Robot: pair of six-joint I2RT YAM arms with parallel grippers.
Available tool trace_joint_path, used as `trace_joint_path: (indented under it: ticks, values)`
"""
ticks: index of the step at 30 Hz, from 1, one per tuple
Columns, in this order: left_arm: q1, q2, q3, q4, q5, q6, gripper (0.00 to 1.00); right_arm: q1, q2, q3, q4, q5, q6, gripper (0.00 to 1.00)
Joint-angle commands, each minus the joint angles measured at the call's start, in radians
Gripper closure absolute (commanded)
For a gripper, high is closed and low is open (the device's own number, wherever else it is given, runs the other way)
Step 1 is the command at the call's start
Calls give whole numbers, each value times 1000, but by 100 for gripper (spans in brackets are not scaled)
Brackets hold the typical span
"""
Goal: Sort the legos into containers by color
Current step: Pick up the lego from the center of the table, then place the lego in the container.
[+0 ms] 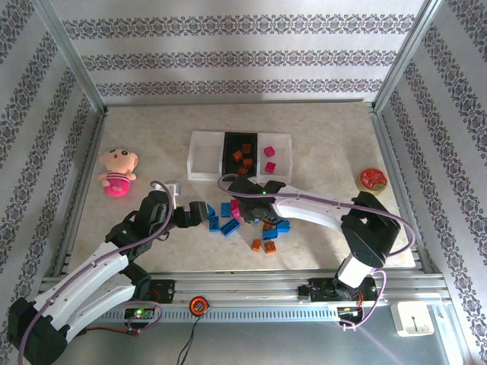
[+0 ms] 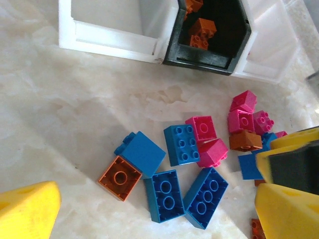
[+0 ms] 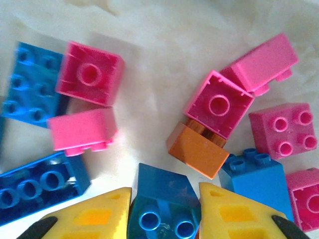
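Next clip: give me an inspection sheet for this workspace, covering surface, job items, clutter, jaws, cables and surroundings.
Surface: pale marbled table; no spills seen.
Job's things: three trays side by side at far centre. The left white tray looks empty, the black tray holds orange bricks, and the right white tray holds pink bricks. A loose pile of blue, pink and orange bricks lies nearer than the trays.
Clutter: plush doll at left; red tape roll at right.
Grippers: left gripper jaws open beside the pile; right gripper jaws closed around a blue brick.
Cables: purple cables loop along both arms.
Surroundings: patterned walls, metal frame.
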Motion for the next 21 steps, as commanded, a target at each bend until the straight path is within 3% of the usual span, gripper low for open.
trace_joint_path:
  ticks: [1, 5, 13, 21]
  values:
    - [-3, -31, 5, -58, -52, 6, 0, 11, -63, 86, 13, -19, -61, 73]
    - [-3, -77, -5, -92, -90, -11, 1, 0, -3, 235, 49, -39, -136, 73]
    - [-3, -138, -16, -129, -89, -27, 1, -57, 345, 657, 115, -75, -222, 73]
    - [-3, -134, -50, -76, -64, -65, 0, -123, 669, 1021, 57, -75, -192, 73]
